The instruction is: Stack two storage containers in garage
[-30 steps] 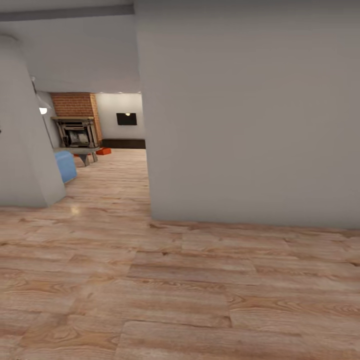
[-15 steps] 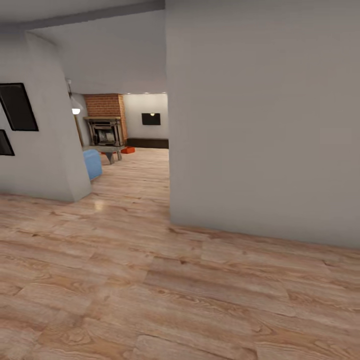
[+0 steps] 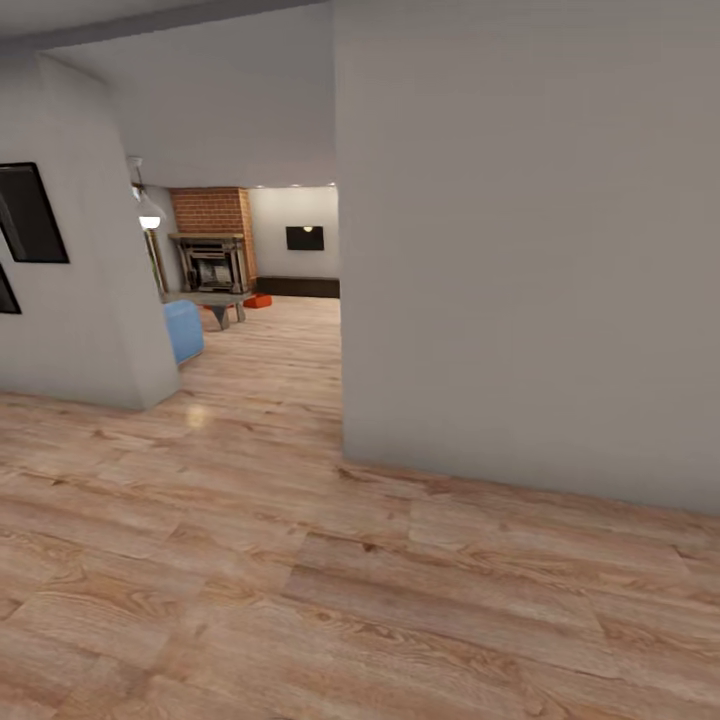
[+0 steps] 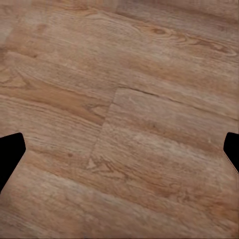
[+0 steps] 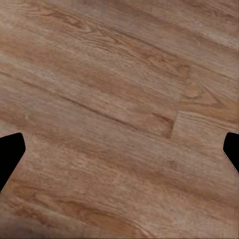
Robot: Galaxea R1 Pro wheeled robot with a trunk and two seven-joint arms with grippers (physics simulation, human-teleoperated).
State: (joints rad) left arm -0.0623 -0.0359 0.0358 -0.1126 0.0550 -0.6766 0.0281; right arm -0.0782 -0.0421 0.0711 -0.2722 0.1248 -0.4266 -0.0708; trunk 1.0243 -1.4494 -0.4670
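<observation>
Approaching the living room; one storage container sits on its wood floor near the fireplace. Left pincer and right pincer wide, empty. Next: drive through the opening.

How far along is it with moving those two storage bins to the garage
Nothing looks done yet. Both grippers, left and right, are open over wood-plank flooring with nothing between the fingers. In hand: the approach; through the opening past the grey wall, an orange container sits on the living room floor near the brick fireplace. Left: reaching it, carrying both containers to the garage, and stacking them.
</observation>
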